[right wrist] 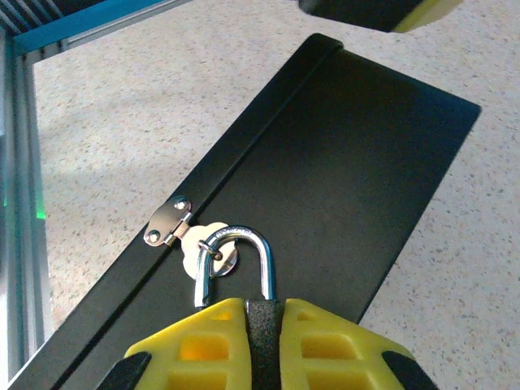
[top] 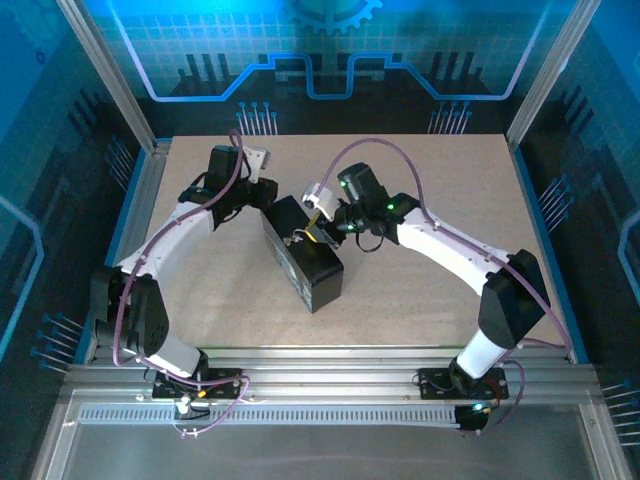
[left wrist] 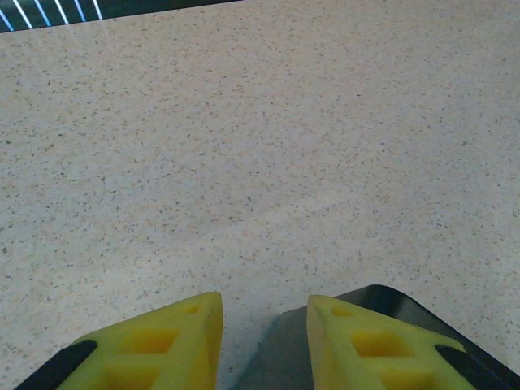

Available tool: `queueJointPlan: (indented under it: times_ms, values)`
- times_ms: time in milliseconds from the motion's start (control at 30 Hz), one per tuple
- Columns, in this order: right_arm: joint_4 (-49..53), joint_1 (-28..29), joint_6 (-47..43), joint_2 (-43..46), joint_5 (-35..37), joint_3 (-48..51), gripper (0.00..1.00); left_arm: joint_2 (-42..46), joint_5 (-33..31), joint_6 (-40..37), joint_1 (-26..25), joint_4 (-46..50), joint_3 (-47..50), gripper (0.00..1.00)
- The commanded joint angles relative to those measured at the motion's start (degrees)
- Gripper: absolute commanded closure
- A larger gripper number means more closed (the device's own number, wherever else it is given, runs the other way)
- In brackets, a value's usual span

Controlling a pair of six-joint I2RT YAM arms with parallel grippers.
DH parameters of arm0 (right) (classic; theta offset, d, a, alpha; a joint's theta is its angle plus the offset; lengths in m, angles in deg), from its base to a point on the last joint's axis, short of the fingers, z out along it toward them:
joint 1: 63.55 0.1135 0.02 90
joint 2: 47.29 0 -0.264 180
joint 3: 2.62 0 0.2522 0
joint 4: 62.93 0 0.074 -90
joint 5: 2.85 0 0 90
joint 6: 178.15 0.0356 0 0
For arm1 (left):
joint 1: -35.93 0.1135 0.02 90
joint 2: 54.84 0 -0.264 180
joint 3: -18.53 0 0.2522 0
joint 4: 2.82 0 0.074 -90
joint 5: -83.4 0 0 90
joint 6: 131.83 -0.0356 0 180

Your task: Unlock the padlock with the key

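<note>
Editor: Arms from above, where do they stand?

Stringer: Both meet at the black box, lying slantwise in the middle of the table. The left gripper sits at the box's far end. The right gripper is over its right long side, about midway, where the padlock hangs.

Editor: Left wrist?

Stringer: Yellow fingers stand apart, with speckled table between and beyond them. A dark corner of the box lies beneath the right-hand one. Nothing is held that I can see.

Editor: Right wrist?

Stringer: Pads are pressed together on the padlock's body, a thin dark strip between them. The silver shackle rises clear of the tips, only the right leg running down into the grip. A small ring hooks its left leg, just beside the hasp plate on the lid's seam.

Editor: Orientation?

Stringer: The long axis runs from the gripped body to the shackle crown, away from the wrist, crossing the seam at a slant. The crown points ahead, with the hasp to its left. The keyway end, I reckon, faces back into the grip, hidden.

Editor: Step?

Stringer: The lock is steadied and already open, I judge. Next, the shackle must come off the ring. The right gripper would likely have to work the shackle's free leg out.
</note>
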Motion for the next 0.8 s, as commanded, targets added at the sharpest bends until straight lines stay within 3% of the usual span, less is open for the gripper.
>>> queueJointPlan:
  times_ms: [0,367,633,767]
  values:
    - [-4.9,0.9,8.5,1.3,8.1,1.1,1.00,1.3,-2.3,1.0,-1.0,2.5,1.4,0.67]
    - [-5.1,3.1,19.2,-2.5,17.0,-3.1,1.00,-0.5,-0.9,1.3,-2.2,3.7,1.2,0.72]
    - [-8.7,5.0,28.6,-5.4,22.1,-4.9,1.00,-2.8,1.9,1.8,-2.3,4.2,0.7,0.82]
    - [-9.8,6.1,29.6,-6.6,23.7,-6.1,1.00,-3.4,2.1,1.5,-2.4,4.3,0.2,0.83]
